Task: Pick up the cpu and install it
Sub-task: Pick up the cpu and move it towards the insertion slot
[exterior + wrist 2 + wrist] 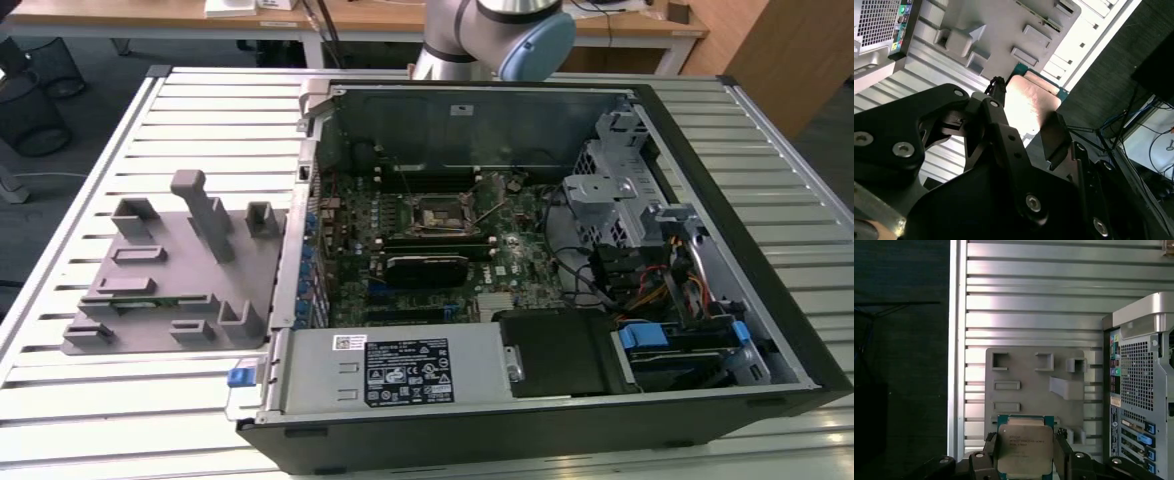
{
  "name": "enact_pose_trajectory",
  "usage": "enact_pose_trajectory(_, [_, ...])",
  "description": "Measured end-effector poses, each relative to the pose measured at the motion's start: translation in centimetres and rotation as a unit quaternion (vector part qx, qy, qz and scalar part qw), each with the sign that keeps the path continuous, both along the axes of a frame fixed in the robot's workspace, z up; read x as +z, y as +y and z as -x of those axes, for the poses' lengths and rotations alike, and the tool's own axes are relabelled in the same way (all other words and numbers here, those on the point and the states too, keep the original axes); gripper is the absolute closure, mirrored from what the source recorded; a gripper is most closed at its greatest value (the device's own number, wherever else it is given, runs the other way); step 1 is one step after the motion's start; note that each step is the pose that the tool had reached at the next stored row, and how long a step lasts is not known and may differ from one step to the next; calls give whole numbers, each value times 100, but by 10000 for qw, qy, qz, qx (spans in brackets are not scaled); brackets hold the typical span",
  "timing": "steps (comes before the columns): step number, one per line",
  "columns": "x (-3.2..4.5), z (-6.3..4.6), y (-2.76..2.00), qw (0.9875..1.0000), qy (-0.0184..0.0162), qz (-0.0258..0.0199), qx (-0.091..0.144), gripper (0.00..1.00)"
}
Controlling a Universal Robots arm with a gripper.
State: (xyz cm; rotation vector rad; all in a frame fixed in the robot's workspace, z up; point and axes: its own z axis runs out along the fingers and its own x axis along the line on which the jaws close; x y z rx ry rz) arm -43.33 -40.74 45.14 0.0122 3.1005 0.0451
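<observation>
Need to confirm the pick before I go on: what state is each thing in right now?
gripper: jaws shut on the cpu.
cpu: held clear of the grey tray, metal plate toward the first wrist view.
computer case: on its side, side panel off.
grey tray: flat on the table, beside the computer case.
cpu socket: uncovered, latch position unclear.

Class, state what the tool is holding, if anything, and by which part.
The tool holds the cpu by two opposite side edges, one finger on each, as seen in both wrist views.
</observation>
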Motion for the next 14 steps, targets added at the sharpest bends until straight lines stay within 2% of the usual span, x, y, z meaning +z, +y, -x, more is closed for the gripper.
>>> enact_pose_trajectory(14, [0,-357,0,10000,0,0,0,47])
